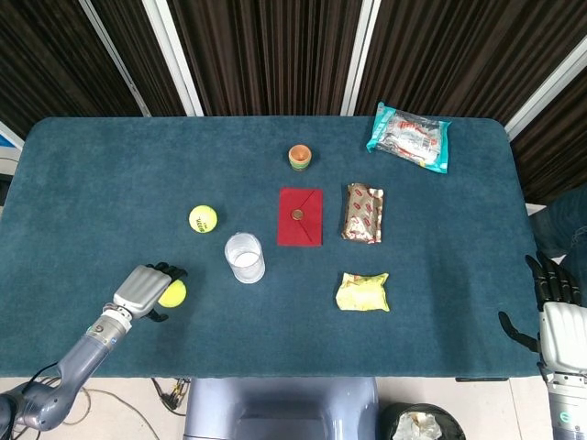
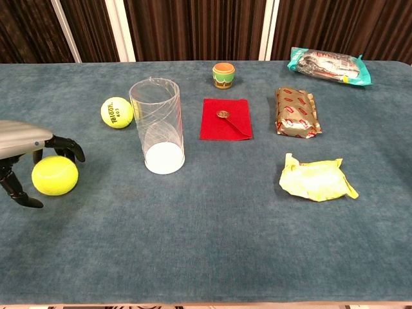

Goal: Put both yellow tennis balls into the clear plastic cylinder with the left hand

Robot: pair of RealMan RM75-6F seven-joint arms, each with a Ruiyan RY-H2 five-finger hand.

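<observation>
One yellow tennis ball (image 1: 173, 293) (image 2: 55, 175) lies on the blue table near the front left. My left hand (image 1: 142, 290) (image 2: 26, 145) hangs over it, fingers curled down across its top and far side and thumb low on its near side, with no firm grip visible. The second yellow tennis ball (image 1: 203, 218) (image 2: 116, 112) lies further back, just left of the clear plastic cylinder (image 1: 245, 258) (image 2: 157, 125), which stands upright and empty. My right hand (image 1: 553, 312) rests beyond the table's right edge with fingers apart and holds nothing.
A red envelope (image 1: 300, 216) with a small round object on it lies right of the cylinder. Behind it stands an orange cup (image 1: 300, 157). A brown snack pack (image 1: 363, 213), a yellow packet (image 1: 363, 291) and a teal bag (image 1: 410, 136) occupy the right half.
</observation>
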